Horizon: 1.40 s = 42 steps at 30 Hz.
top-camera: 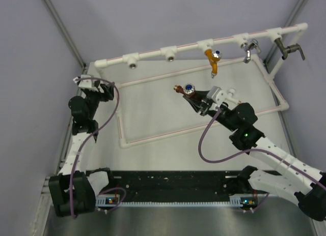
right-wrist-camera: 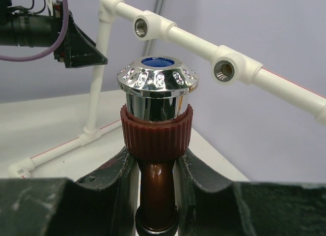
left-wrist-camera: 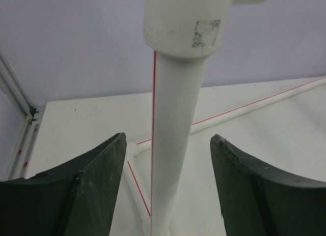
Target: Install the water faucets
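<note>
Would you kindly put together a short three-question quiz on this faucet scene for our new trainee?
1. True or false: the right end effector is shut on the brown faucet.
2. How many sockets on the rail have no faucet? A one, B two, C five.
3. Fill in: the open left end effector straddles an upright white ____ without touching it.

Key: 1 true; 2 B; 3 pipe.
</note>
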Each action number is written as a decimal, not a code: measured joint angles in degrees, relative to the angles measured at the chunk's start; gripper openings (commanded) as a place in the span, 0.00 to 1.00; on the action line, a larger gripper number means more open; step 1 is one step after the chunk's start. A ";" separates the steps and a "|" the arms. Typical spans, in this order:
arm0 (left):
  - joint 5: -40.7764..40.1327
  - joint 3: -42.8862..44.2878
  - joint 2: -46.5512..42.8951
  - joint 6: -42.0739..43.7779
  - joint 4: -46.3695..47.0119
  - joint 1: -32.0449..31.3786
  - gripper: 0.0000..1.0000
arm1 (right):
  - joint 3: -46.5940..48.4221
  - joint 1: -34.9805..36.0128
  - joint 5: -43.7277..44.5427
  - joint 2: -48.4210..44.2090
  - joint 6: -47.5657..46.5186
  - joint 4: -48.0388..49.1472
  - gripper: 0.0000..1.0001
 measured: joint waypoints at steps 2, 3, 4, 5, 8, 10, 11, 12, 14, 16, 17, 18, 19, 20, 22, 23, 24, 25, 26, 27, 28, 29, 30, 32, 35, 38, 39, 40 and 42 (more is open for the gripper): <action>1.05 0.13 1.79 0.17 2.36 0.00 0.49 | 0.00 0.00 0.55 -0.13 -0.57 0.04 0.00; 1.81 0.28 2.69 0.44 3.45 0.00 0.39 | 0.00 0.00 0.94 -0.11 -0.83 0.00 0.00; 2.51 0.59 3.54 0.61 4.07 -0.02 0.30 | 0.00 0.00 1.36 -0.09 -0.98 -0.04 0.00; 3.06 0.85 4.22 0.79 4.66 -0.04 0.21 | 0.00 0.00 1.95 -0.02 -1.16 0.04 0.00; 2.99 0.92 4.22 2.38 4.72 -0.50 0.00 | -0.63 0.00 3.82 0.07 -1.57 1.51 0.00; 0.94 0.92 2.80 3.48 2.34 -1.53 0.00 | -1.84 0.00 5.29 0.31 -2.27 3.76 0.00; 0.17 0.92 1.68 4.02 0.57 -1.95 0.00 | -2.54 0.02 5.88 0.46 -2.71 4.85 0.00; -1.03 0.92 -0.04 4.85 -1.99 -2.58 0.00 | -3.06 0.09 6.51 0.59 -3.13 5.68 0.00; -2.99 0.85 -3.67 5.88 -7.32 -3.78 0.00 | -4.11 0.50 8.24 1.16 -4.20 7.58 0.00; -5.20 0.37 -8.31 6.67 -13.00 -5.22 0.00 | -4.37 1.14 10.23 1.90 -5.01 9.11 0.00; -5.97 0.20 -10.08 6.84 -15.06 -5.84 0.00 | -4.37 1.53 11.23 2.19 -5.35 9.90 0.00; -7.26 -0.13 -12.57 7.06 -17.79 -6.82 0.01 | -4.37 2.29 13.09 2.58 -6.10 11.19 0.00; -8.00 -0.35 -14.19 7.13 -19.45 -7.52 0.06 | -4.37 2.91 14.14 2.84 -6.80 11.98 0.00; -9.35 -0.44 -16.02 7.30 -21.55 -8.55 0.10 | -4.39 4.00 15.74 3.17 -8.15 13.29 0.00; -11.47 -0.48 -19.12 7.54 -25.42 -10.16 0.14 | -4.44 6.69 18.69 4.02 -11.50 16.15 0.00; -12.22 -0.48 -20.39 7.54 -27.12 -10.69 0.18 | -4.52 8.26 20.33 4.48 -13.25 17.66 0.00; -12.79 -0.48 -21.51 7.52 -28.46 -11.04 0.29 | -4.85 9.86 21.75 4.85 -15.06 19.28 0.00; -13.03 -0.46 -22.40 7.48 -29.64 -11.21 0.39 | -5.44 11.52 23.37 5.11 -16.98 20.79 0.00; -13.16 -0.39 -23.37 7.43 -30.84 -11.34 0.48 | -5.99 12.96 24.63 5.40 -18.67 22.14 0.00; -13.16 -0.22 -24.20 7.45 -32.15 -11.45 0.55 | -6.49 14.69 26.53 5.84 -20.57 23.58 0.00; -12.79 0.15 -24.94 7.80 -33.73 -11.56 0.61 | -6.88 16.24 28.17 6.40 -22.18 24.85 0.00; -12.37 0.66 -25.53 8.09 -35.12 -11.69 0.66 | -7.19 17.94 30.29 7.21 -24.13 26.51 0.00; -11.67 1.49 -26.05 8.39 -36.89 -11.96 0.68 | -7.48 19.28 31.85 8.04 -25.99 28.37 0.00; -10.71 4.20 -27.06 8.79 -40.72 -12.26 0.73 | -7.74 21.31 35.26 9.97 -29.38 31.39 0.00; -9.62 8.50 -28.48 9.88 -45.07 -12.31 0.75 | -7.74 22.36 39.43 12.04 -32.41 34.27 0.00; -8.11 12.33 -29.97 11.72 -48.85 -12.31 0.75 | -7.65 22.45 41.70 12.81 -33.90 35.50 0.00; -7.63 13.44 -30.27 12.57 -49.77 -12.31 0.75 | -7.58 22.49 42.18 12.87 -34.25 35.58 0.00; -6.95 14.88 -30.40 13.60 -51.12 -12.31 0.75 | -7.41 22.49 42.60 12.96 -34.51 35.56 0.00; -5.77 17.44 -30.34 16.26 -53.46 -12.31 0.76 | -6.71 22.49 43.17 13.20 -34.91 35.58 0.00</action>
